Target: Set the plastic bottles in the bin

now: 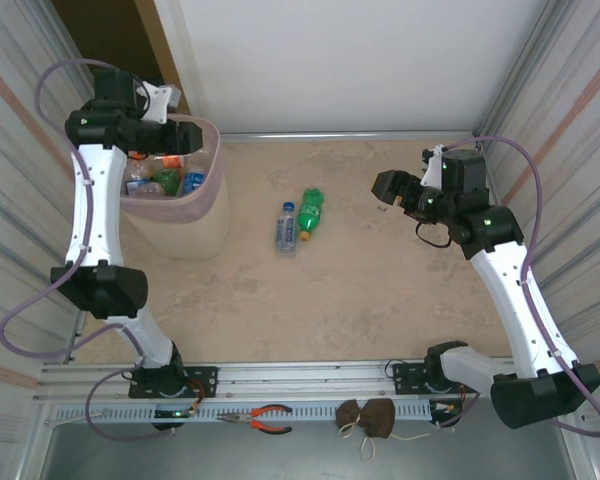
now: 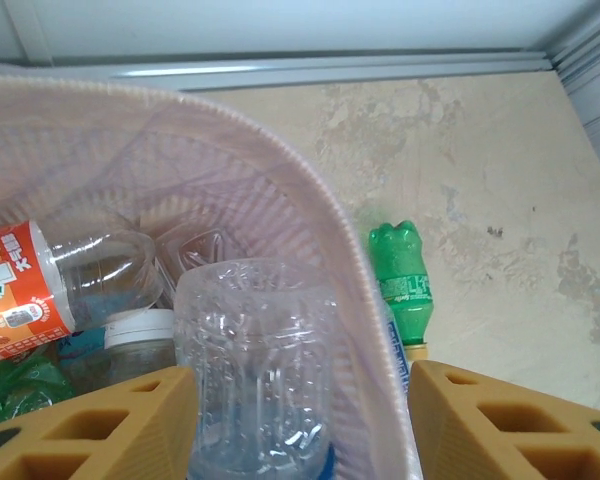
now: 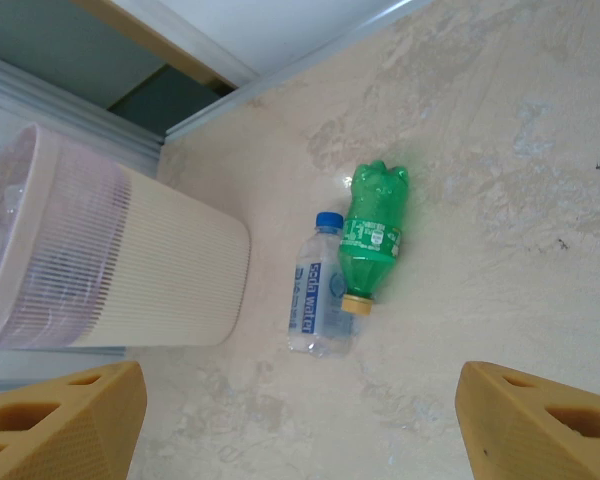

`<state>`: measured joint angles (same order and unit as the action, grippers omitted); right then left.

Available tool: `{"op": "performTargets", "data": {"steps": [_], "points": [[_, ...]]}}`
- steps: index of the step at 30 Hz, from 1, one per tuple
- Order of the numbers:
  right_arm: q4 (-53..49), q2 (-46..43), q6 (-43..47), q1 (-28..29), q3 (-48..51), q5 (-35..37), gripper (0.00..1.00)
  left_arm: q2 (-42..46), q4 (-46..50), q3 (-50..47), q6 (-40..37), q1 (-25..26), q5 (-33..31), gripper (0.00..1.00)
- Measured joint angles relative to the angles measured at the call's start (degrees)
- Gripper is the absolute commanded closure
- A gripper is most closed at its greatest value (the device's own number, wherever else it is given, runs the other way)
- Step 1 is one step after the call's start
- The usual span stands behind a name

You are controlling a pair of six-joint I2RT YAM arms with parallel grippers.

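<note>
- Left wrist view: left end effector hangs over the mouth of the tall translucent pale-pink plastic bin. Its jaws are partly open, and a crinkled clear plastic bottle shows in the gap as seen from this camera, base away from it.
- The jaws stand wider than that bottle, with a plain gap on one side. Can't tell if the other finger touches it.
- I read this as no real grip, i.e. at or past the release point.
- Bin holds other bottles, including a clear bottle with an orange-and-white label, a white cap and some green plastic.
- Right wrist view: right end effector is wide open and empty, above the table, well apart from the bin.
- Two bottles lie on the table near the bin's outer wall: a green plastic bottle with a yellowish cap and a clear plastic water bottle with a blue cap and blue label.
- They lie side by side, touching or nearly, caps pointing opposite ways.
- Step in hand, as I judge it: dropping the clear bottle into the bin. Task looks mostly done, with those two left to fetch.
- Next move, left arm: lift straight up clear of the rim so the fingers don't snag the thin wall.
- Next move, pick: close the jaws across one bottle's body. The green one lies on the right arm's side.
- Watch: with the pair this close, a finger has little room between them and may roll the neighbour away.
</note>
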<state>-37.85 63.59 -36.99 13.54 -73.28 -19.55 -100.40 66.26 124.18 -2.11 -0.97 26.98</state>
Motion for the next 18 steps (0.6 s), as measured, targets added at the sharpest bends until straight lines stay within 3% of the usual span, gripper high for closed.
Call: {"op": "performTargets", "data": {"steps": [7, 18], "points": [[0.0, 0.0, 0.0, 0.0, 0.0, 0.02, 0.2, 1.01, 0.39, 1.51, 1.01, 5.05, -1.88, 0.45], [0.0, 0.0, -0.02, 0.37, 0.0, 0.2, 0.2, 0.44, -3.04, -2.12, 4.76, 27.87, -18.45, 0.46]]}}
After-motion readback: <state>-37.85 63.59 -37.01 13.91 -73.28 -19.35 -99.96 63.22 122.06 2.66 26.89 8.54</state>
